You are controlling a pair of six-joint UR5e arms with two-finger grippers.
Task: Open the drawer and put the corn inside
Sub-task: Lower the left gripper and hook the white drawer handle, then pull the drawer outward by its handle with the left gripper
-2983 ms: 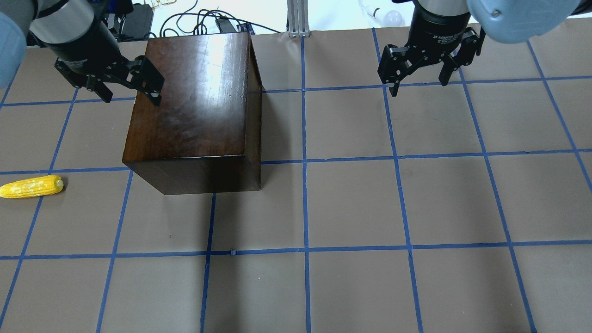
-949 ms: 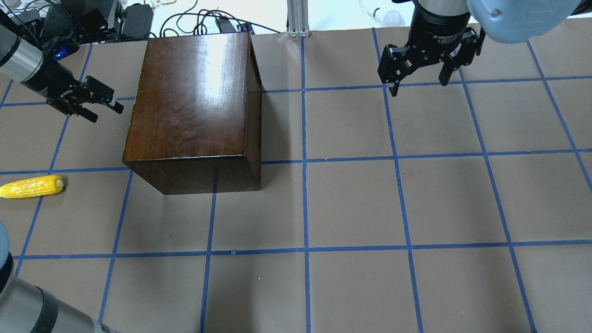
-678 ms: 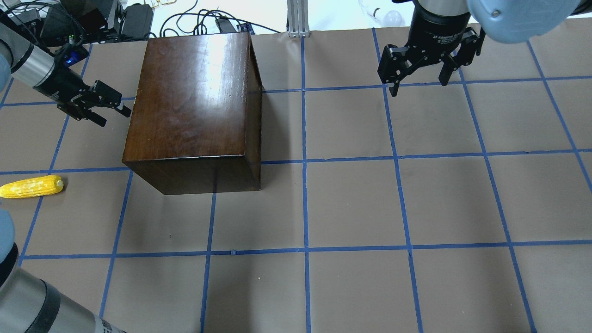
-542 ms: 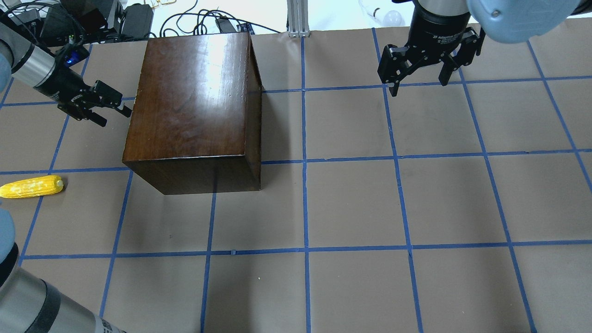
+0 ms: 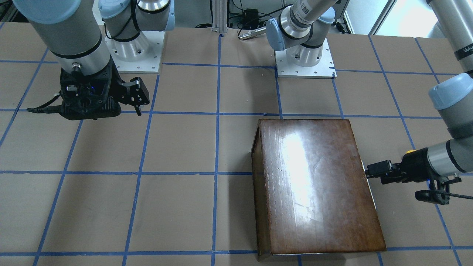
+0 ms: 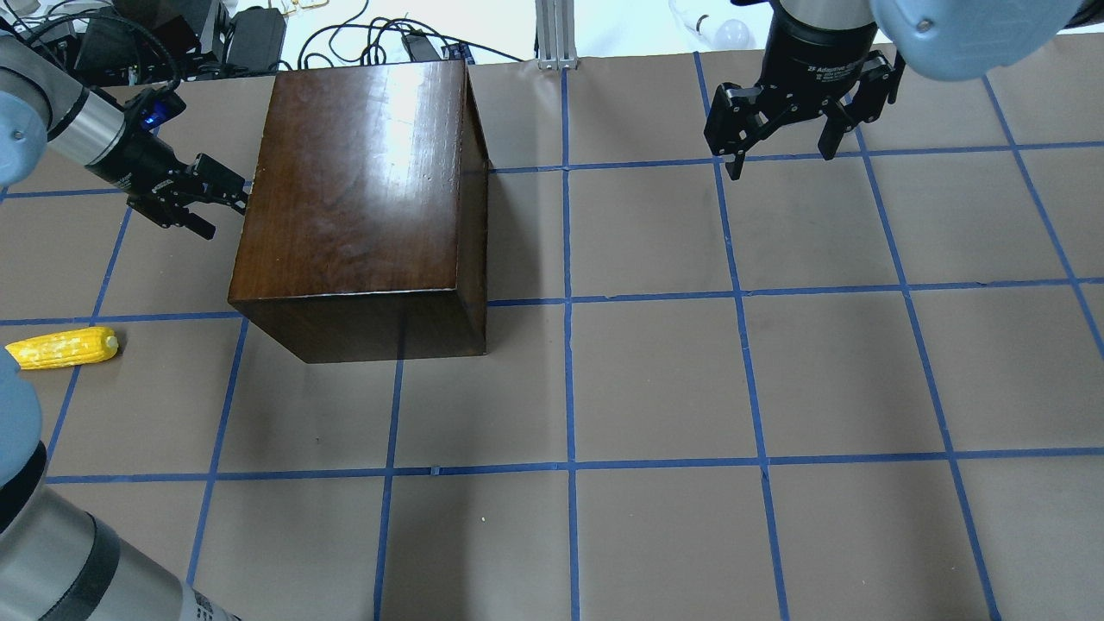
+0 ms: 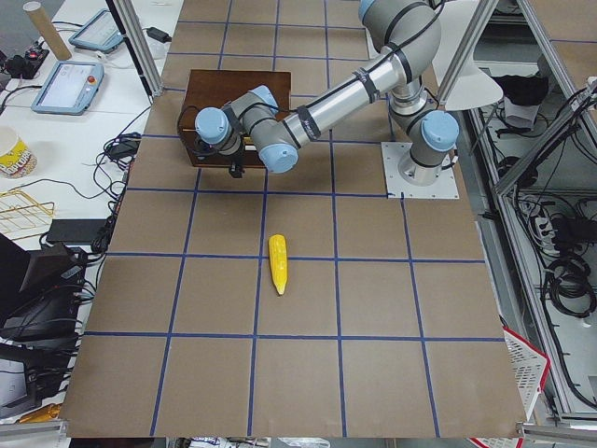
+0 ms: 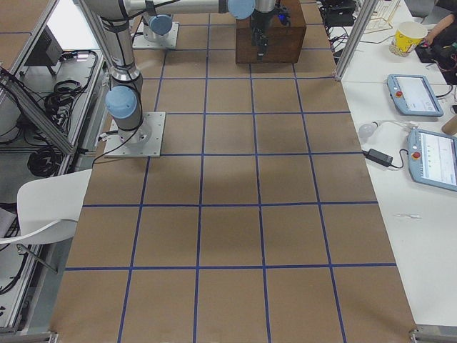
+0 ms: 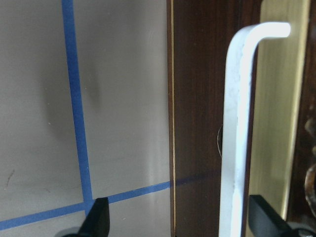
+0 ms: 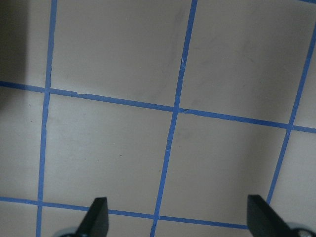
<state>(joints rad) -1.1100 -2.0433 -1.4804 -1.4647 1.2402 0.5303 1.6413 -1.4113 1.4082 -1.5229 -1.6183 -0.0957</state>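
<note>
Two tools share one surface (image 6: pixel 655 379) gridded in blue tape. Left tool (image 6: pixel 226 207) points mostly down against the left side of the single dark box (image 6: pixel 362 190). Its jaws are wide, one finger to each side of the one pale handle (image 9: pixel 237 148) on the drawer (image 9: pixel 197 98), which sits shut. Right tool (image 6: pixel 783 162) hangs well apart over the surface, jaws likewise wide. No lettering can be read on its wrist. One corn (image 6: pixel 60 348) lies on the surface left of the box, well apart from it, nearer the robot.
</note>
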